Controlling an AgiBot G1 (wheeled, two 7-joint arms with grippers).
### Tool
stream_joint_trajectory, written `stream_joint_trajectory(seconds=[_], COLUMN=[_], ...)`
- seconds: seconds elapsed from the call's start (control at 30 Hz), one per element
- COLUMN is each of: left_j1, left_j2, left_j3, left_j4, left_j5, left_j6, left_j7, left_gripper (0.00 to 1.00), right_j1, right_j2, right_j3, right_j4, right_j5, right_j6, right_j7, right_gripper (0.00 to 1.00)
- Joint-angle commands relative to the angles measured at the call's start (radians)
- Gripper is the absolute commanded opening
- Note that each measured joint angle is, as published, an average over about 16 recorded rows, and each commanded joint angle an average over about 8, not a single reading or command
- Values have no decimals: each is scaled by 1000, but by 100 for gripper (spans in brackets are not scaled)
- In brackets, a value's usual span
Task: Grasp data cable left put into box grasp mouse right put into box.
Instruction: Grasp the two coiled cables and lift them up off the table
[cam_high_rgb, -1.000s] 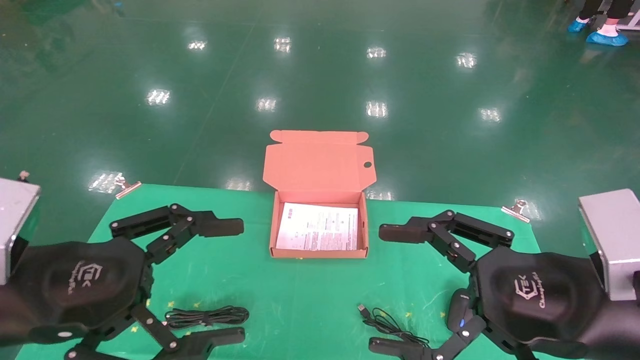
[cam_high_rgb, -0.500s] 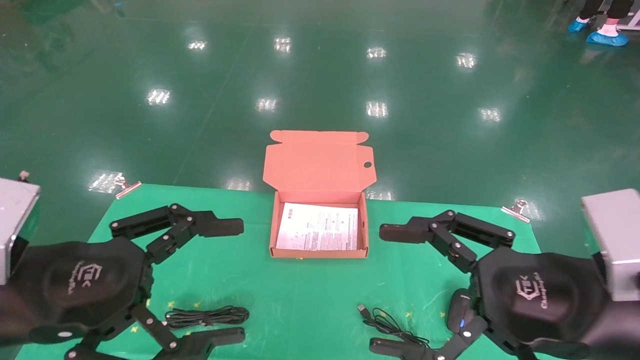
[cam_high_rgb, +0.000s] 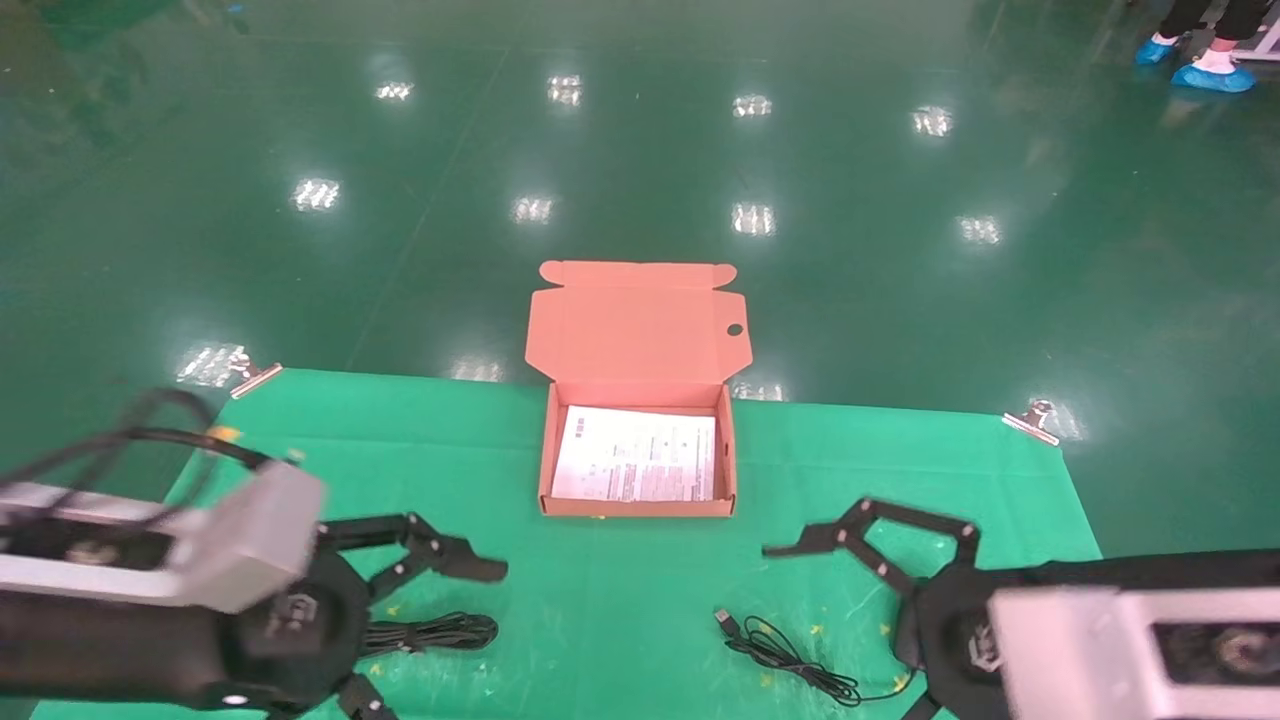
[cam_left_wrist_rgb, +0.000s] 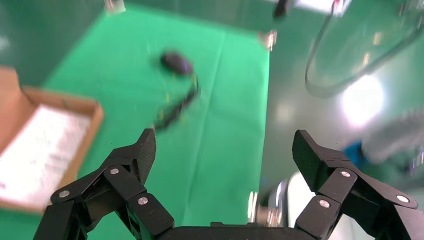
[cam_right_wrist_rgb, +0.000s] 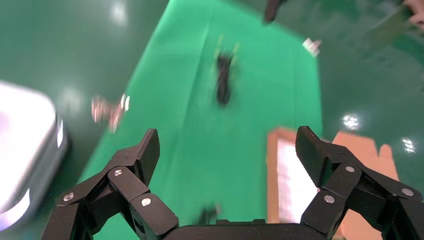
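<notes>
Your left pincer (cam_high_rgb: 415, 610) gaped wide, lower left | cable (cam_high_rgb: 430, 632) lay just beside it, long axis left-right across the frame | right pincer (cam_high_rgb: 850, 610) wide too, lower right; mouse hidden | box (cam_high_rgb: 637, 508) centre, holding neither | left arm nearer the cable

A factory-style hall or robot test floor, not a home. The glossy green epoxy floor (cam_high_rgb: 640, 150) mirrors rows of ceiling lights. The work surface is a green mat (cam_high_rgb: 620, 600) held at its far corners by metal binder clips (cam_high_rgb: 1030, 420). At the far right stands a person in blue shoe covers (cam_high_rgb: 1205, 72).
</notes>
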Motion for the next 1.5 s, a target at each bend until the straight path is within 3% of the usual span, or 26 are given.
stream_joint_trajectory(seconds=[0.03, 0.23, 0.43, 0.63, 0.83, 1.1, 1.5], left_j1=[-50, -179, -213, -187, -150, -118, -126], left_j2=[17, 91, 161, 215, 257, 313, 397], left_j3=[46, 222, 346, 422, 465, 475, 423], left_j4=[4, 0, 20, 14, 17, 153, 520], left_j5=[66, 302, 516, 723, 868, 927, 826], left_j6=[13, 8, -39, -124, -202, -288, -377], left_j7=[-22, -39, -38, -46, -100, -126, -41], left_gripper=[100, 100, 100, 100, 100, 100, 100], right_j1=[28, 84, 101, 79, 37, 2, 31], right_j2=[-4, -38, -78, -122, -167, -238, -370], right_j3=[-23, -117, -182, -230, -269, -291, -294], right_j4=[6, 11, 11, 6, -7, -91, -363], right_j5=[-64, -269, -447, -599, -735, -835, -838], right_j6=[-7, 13, 70, 148, 228, 303, 341], right_j7=[-48, -192, -270, -269, -206, -82, -11], right_gripper=[100, 100, 100, 100, 100, 100, 100])
